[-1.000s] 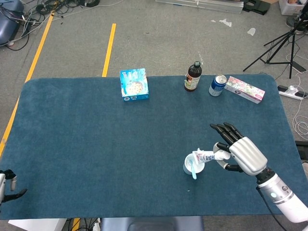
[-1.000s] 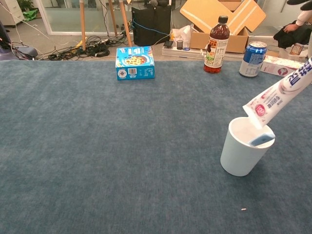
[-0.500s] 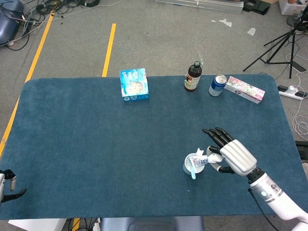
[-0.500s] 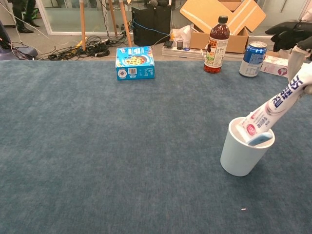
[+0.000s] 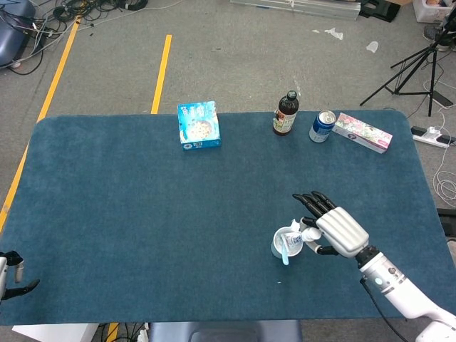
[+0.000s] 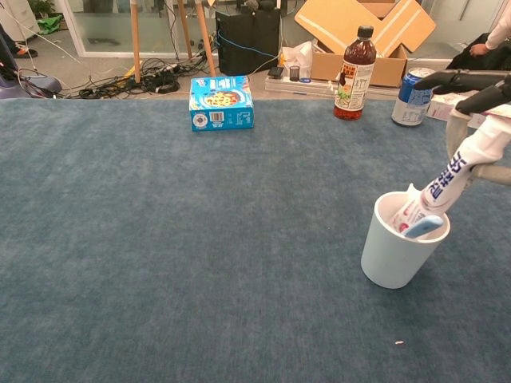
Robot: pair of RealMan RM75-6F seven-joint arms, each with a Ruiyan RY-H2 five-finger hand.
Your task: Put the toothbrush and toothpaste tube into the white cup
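The toothpaste tube [image 6: 445,185] leans in the white cup [image 6: 398,243], its lower end down inside and its upper end slanting up to the right over the rim. The toothbrush [image 6: 424,227] is in the same cup, its light blue end lying against the near right part of the rim; in the head view it shows as a pale blue strip [image 5: 286,251] pointing out over the cup's near edge. The cup [image 5: 283,246] stands upright on the blue counter [image 5: 128,214], toward its near right part.

The right robot hand [image 5: 333,229] is just to the right of the cup and holds the tube's upper end between the thumb and a finger. The other dark fingers [image 5: 311,203] stretch out straight and spread, pointing up and to the left past the cup. Its silver back faces upward, and the white forearm runs down to the right toward the frame corner. In the chest view only the dark fingers [image 6: 471,82] and the pale thumb around the tube's top show at the right edge.

The left robot hand [image 5: 11,274] sits at the lower left edge of the head view, off the counter's near corner; only a small part shows, but it is partly open.

Along the far side of the counter stand a blue box [image 5: 199,125], a dark bottle [image 5: 284,114], a blue can [image 5: 322,126] and a flat pink carton [image 5: 363,132].
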